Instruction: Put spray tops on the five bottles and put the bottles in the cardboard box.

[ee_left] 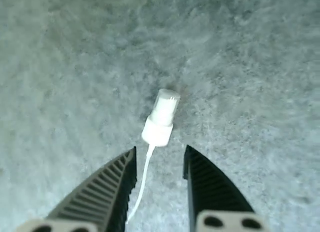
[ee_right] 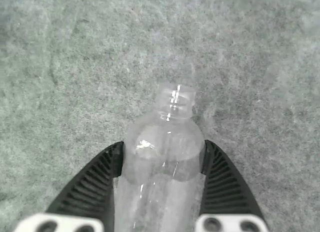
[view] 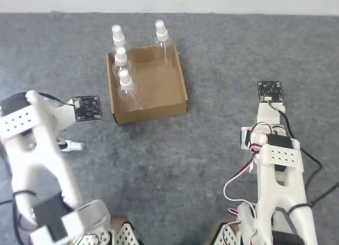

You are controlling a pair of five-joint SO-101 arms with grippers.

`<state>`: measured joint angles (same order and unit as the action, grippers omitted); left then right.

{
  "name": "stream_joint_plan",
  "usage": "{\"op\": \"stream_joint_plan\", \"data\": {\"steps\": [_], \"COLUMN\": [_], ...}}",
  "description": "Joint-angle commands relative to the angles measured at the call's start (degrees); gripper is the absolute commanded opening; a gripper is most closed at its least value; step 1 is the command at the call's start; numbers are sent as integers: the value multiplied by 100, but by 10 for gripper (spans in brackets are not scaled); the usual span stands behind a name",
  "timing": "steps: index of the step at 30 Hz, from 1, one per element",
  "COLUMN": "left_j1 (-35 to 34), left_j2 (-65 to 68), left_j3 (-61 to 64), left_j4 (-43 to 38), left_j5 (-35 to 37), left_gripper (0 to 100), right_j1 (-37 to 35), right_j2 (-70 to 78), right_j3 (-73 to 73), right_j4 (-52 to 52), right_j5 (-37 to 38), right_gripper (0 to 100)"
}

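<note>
left pincer [ee_left: 160, 148] just behind spray top [ee_left: 161, 119], right pincer [ee_right: 163, 143] clasping bottle [ee_right: 162, 164]

The open-necked bottle [ee_right: 167, 122] pinched in the right hand [ee_right: 162, 144] is cut off below its shoulder by the picture's edge, so I can't see its base. The spray top [ee_left: 161, 119] lying on the desk [ee_left: 60, 66] ahead of the left hand [ee_left: 160, 149] trails a thin tube [ee_left: 143, 179] whose end is lost against one finger. At the cardboard box's [view: 151, 111] far left corner, the farthest capped bottle [view: 117, 34] has a clear body too faint to trace, and I can't tell whether it stands inside.
</note>
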<state>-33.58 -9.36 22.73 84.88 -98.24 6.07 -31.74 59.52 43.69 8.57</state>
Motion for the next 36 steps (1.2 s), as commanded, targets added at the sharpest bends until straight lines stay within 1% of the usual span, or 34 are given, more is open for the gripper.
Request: {"op": "stream_joint_plan", "data": {"steps": [1,13,24,31,36], "left_j1": [-26,9,141,132,141], "left_j2": [387,1292,1538,1934,2400], "left_j3": [-233,-233,-233,-242,-242], "left_j4": [-413,-1292,-976,-1029,-1415], "left_j5": [-79,-132,-141,-360,-334], "left_gripper": [142,142,142,142,138], "right_j1": [-57,-57,-57,-57,-57], "right_j2": [-180,-180,-180,-180,-180], "right_j3": [-26,-26,-26,-26,-26], "right_j4": [-127,-127,-127,-127,-127], "right_j5": [0,0,0,0,0], "right_gripper": [65,66,66,66,66]}}
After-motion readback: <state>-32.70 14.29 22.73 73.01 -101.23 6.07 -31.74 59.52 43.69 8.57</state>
